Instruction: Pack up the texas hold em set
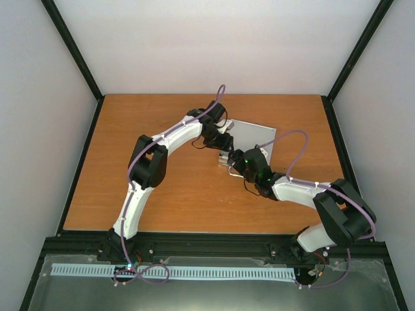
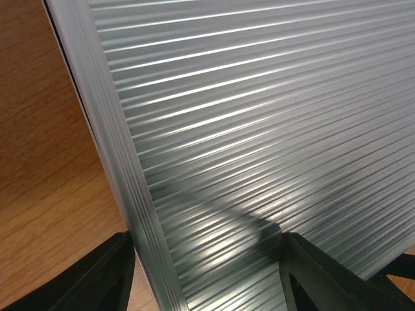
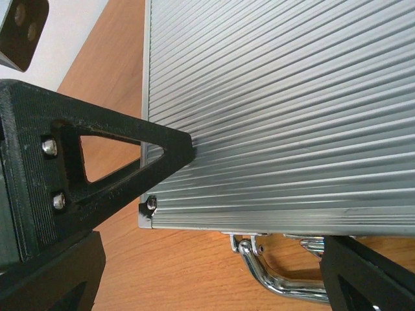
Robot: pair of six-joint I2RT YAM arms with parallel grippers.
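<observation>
While both arms crowd it, the case (image 1: 256, 136) lies mid-table.

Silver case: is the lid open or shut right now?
Shut. The silver case lies flat, its ribbed lid down on the body, no black lining showing; the chrome handle sticks out at its edge.

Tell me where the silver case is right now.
In the top view the silver case lies closed on the wooden table, right of centre toward the far edge, between the left claw and right claw.
</observation>
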